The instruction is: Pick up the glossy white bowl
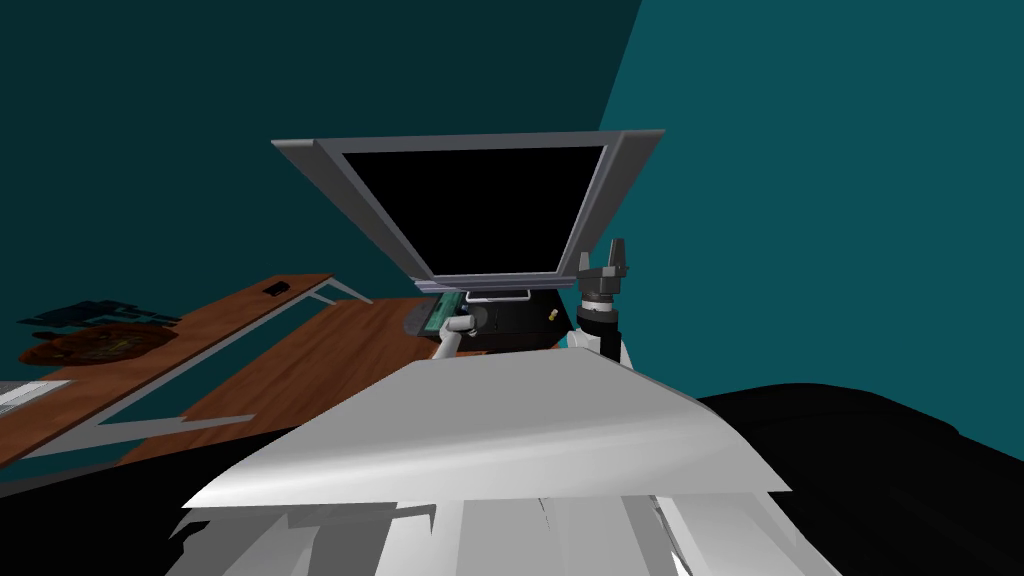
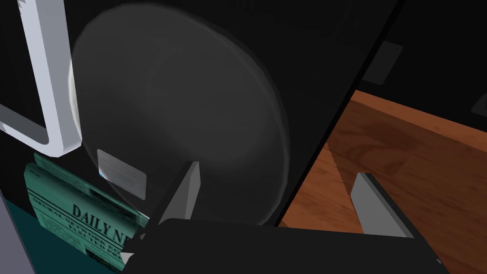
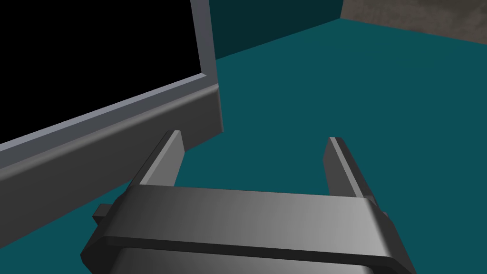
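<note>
Head view: the left arm (image 1: 452, 335) reaches under a grey-framed monitor (image 1: 480, 210) on the wooden desk (image 1: 300, 350). The right gripper (image 1: 603, 256) stands raised beside the screen.

Left wrist view: the bowl (image 2: 176, 109) — dim grey in shadow — sits on a black surface just ahead of the left gripper (image 2: 277, 170). Its fingers are spread, one across the bowl's side, holding nothing. The approach looks nearly done; closing and lifting remain. A green newspaper (image 2: 71, 214) beside the bowl reads "DAILY N…".

Right wrist view: the right fingers are apart and empty.
</note>
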You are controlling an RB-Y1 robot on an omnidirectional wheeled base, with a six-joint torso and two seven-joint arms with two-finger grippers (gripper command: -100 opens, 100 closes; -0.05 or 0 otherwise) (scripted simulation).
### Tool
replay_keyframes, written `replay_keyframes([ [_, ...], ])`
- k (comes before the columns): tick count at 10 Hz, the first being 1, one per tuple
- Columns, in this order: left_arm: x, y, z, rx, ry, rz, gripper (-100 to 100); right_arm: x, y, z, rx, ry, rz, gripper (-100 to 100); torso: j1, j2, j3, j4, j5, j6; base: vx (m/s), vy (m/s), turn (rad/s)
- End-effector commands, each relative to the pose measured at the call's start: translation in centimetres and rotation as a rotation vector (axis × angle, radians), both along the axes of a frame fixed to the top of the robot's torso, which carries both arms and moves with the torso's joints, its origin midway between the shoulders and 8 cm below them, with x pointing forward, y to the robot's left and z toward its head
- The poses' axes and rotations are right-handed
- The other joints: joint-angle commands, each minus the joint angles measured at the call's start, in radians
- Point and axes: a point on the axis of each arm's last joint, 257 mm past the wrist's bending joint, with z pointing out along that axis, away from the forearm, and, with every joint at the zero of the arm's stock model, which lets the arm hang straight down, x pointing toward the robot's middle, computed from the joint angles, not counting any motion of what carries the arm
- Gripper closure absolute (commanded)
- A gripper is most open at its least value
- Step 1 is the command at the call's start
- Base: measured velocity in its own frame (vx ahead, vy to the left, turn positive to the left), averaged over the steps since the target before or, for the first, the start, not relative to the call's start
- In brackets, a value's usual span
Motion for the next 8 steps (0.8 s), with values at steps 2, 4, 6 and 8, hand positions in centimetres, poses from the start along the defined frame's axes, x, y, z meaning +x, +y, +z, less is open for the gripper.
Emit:
replay_keyframes([
  [2,-0.63,0.01,-1.14,0.0,-0.002,-0.001,-100,0.0,0.0,0.0,0.0,0.0,0.0,0,0.0,0.0,0.0,0.0,0.0,0.0,0.005,0.007,-0.019],
  [4,-0.75,0.09,-1.3,0.0,0.0,-0.001,-100,0.0,0.0,0.0,0.0,0.0,0.0,0,0.0,0.0,0.0,0.0,0.0,0.0,0.002,0.003,-0.008],
  [6,-0.72,0.08,-1.33,0.0,-0.002,-0.002,100,0.0,0.0,0.0,0.0,0.0,0.0,0,0.0,0.0,0.0,0.0,0.0,0.0,0.0,0.0,0.0],
  [8,-0.46,0.38,-1.17,0.002,-0.009,0.005,100,0.0,0.0,0.0,0.0,0.0,0.0,0,0.001,0.0,-0.001,-0.002,0.002,0.003,-0.002,-0.001,0.006],
])
